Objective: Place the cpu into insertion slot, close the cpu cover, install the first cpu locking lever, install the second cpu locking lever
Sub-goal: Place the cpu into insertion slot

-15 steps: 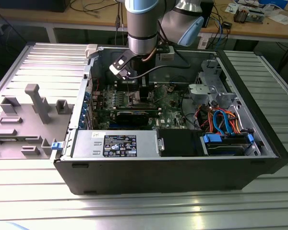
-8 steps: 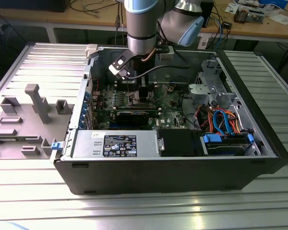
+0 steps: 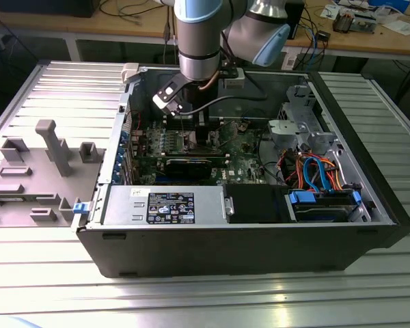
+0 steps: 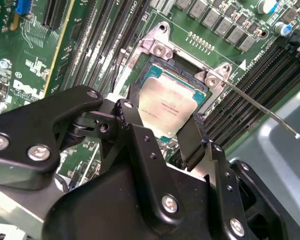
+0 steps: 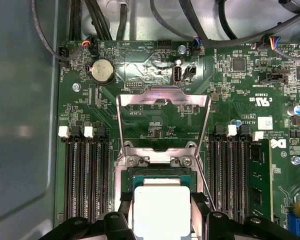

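The cpu point(image 4: 172, 100), a pale silver square chip, sits level right over the insertion slot point(image 4: 159, 46); whether it rests in it I cannot tell. My gripper point(image 4: 162, 114) is shut on it, one black finger against each of two opposite sides. In the first wrist view the cpu point(image 5: 162, 212) shows between the fingers point(image 5: 126, 212) at the slot's silver rim point(image 5: 157, 160). The cpu cover point(image 5: 162, 96) is swung open and stands away from the slot. A thin wire lever point(image 4: 260, 107) sticks out, unlatched. In the exterior view the gripper point(image 3: 199, 126) reaches down into the open computer case point(image 3: 225, 246).
Black memory slots point(image 5: 87, 180) flank the socket, one side holding a module point(image 5: 255, 180). A coin battery point(image 5: 102, 71) and black cables point(image 5: 190, 20) lie beyond the cover. The case holds a power supply point(image 3: 164, 205) and a drive cage point(image 3: 314, 178). A grey fixture tray point(image 3: 34, 171) lies outside.
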You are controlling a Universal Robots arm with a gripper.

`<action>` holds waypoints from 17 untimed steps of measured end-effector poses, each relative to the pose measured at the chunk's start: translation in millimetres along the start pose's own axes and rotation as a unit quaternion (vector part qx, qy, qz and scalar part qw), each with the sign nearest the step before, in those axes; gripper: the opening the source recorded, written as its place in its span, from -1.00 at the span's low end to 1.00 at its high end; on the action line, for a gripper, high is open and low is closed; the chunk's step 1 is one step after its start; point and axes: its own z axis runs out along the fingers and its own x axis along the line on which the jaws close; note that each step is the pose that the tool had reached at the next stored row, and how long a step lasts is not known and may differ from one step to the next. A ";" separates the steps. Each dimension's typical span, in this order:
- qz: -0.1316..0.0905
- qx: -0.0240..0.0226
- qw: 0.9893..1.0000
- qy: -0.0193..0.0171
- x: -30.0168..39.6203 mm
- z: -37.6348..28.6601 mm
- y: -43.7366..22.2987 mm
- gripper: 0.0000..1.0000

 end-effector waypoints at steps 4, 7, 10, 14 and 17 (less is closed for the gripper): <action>0.001 0.000 1.000 0.000 0.1 4.2 -0.4 0.08; 0.001 0.000 1.000 0.000 0.1 6.4 0.0 0.08; 0.002 0.000 1.000 0.000 0.1 7.4 0.6 0.08; 0.003 0.000 1.000 -0.001 0.0 9.6 0.5 0.08; 0.003 0.000 1.000 0.000 0.1 10.6 0.4 0.08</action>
